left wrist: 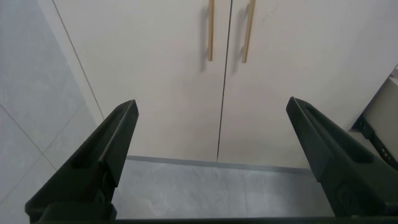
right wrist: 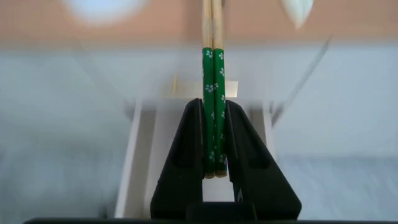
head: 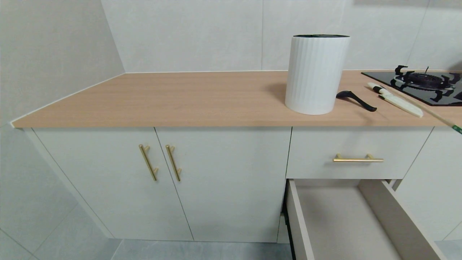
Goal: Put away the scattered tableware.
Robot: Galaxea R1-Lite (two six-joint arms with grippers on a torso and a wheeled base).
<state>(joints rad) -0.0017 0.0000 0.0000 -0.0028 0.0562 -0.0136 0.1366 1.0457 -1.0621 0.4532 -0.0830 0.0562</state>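
A pair of wooden chopsticks [right wrist: 212, 68] with green flowered ends is clamped between the fingers of my right gripper [right wrist: 212, 107], which is shut on them above the counter's front edge and the open drawer. In the head view the chopsticks [head: 433, 113] slant in over the counter's right end. A tall white ribbed utensil holder [head: 314, 76] stands on the wooden counter [head: 180, 97]. Beside it lie a black spoon [head: 355, 99] and a white knife [head: 397, 100]. My left gripper [left wrist: 211, 102] is open and holds nothing, low in front of the cabinet doors [left wrist: 224, 74].
An open drawer [head: 296, 216] sticks out below a closed one with a gold handle [head: 357, 159]. A black gas stove [head: 426, 81] sits at the counter's far right. Tiled walls close the back and left.
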